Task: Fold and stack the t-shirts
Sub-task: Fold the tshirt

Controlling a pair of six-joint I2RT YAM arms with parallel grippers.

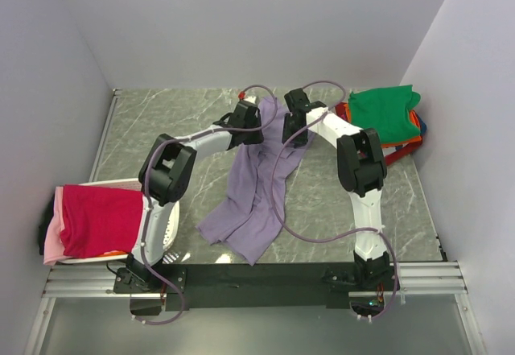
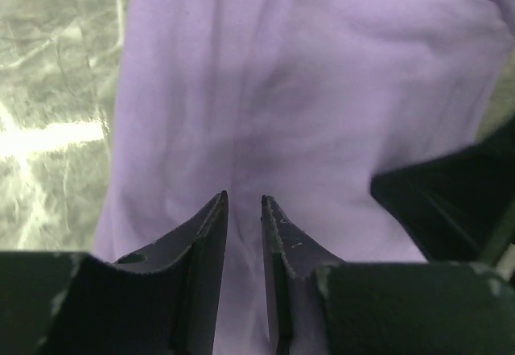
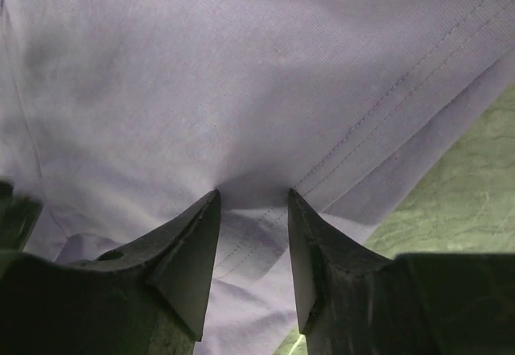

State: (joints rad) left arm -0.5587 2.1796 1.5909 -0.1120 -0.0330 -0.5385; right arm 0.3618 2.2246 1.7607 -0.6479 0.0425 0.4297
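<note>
Centre frame, the left gripper (image 2: 244,202) and right gripper (image 3: 253,196) are each at the lavender t-shirt (image 1: 253,194) with part-open jaws. Its tail trails nearly to the table's (image 1: 161,121) lower edge, with open marble upper left and the green t-shirt (image 1: 385,113) stacked upper right.

My table (image 1: 338,202) is grey-green marbled stone. The lavender shirt (image 1: 253,202) lies crumpled across the middle of the frame. A pile of shirts (image 1: 386,113), green uppermost, sits at upper right against the wall. A white basket (image 1: 171,228) rests at lower left.
</note>
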